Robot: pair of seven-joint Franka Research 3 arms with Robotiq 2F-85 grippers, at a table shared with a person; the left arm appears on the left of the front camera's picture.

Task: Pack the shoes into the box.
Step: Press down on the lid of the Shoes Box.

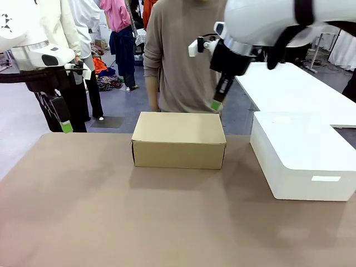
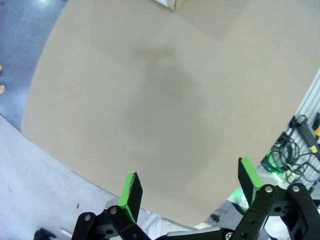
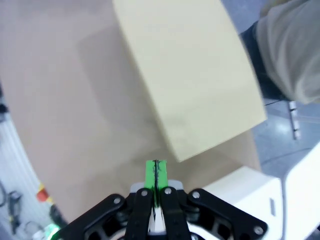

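The box [image 1: 178, 139] sits shut near the far edge of the table [image 1: 111, 222], about midway along it, its flap lid down flat. No shoes can be seen; whether they are inside I cannot tell. The cardboard looks light and stiff but easy to dent, so the lid's free front lip seems the place to take hold.

The right gripper [image 1: 216, 105] hangs high up by the box's near right corner, jaws pressed together on nothing. The left gripper [image 1: 66, 127] hovers off the table's left edge, jaws wide apart and empty.

A person [image 1: 183, 55] stands behind the box. A larger white box [image 1: 300, 161] rests beside the right edge.

The right wrist view looks down on the lid; the left wrist view catches just one box corner [image 2: 172, 4].
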